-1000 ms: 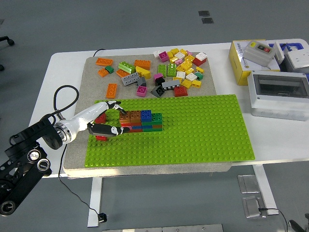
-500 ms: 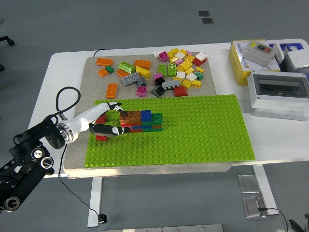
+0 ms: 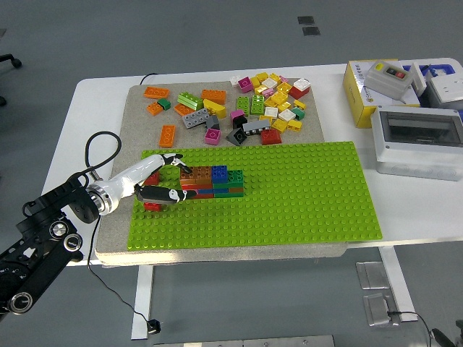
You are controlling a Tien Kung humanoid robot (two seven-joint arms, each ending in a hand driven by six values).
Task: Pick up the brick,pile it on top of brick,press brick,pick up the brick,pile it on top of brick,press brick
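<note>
The left hand [image 3: 160, 177] reaches in from about eight o'clock, its white forearm lying across the left end of the green baseplate [image 3: 304, 195]. The fingers are parted into a loose fork: an upper finger [image 3: 172, 158] points toward three o'clock above the brick stack [image 3: 213, 181], and a lower one [image 3: 168, 194] runs along the stack's near side. They seem to bracket the stack's left end, at the brown brick [image 3: 195, 173], but whether they grip anything or merely rest against it is too small to tell. A red brick [image 3: 151, 178] sits partly hidden under the hand.

This looks like the pressing step. To do it well, the push should go straight down on the top brick with studs aligned, not sideways, so the stack does not shear off the plate; pressure wants to be even across the brick so one end does not stay proud.

At twelve o'clock from the stack, well apart on the grey mat [image 3: 137, 101], lie the loose bricks [image 3: 271, 97], the supply for the next pick. At three o'clock, off the mat, stand the grey enclosure [image 3: 417, 141] and the yellow box [image 3: 359, 90]. The right hand is out of view but for its dark fingertips at the bottom right corner.
</note>
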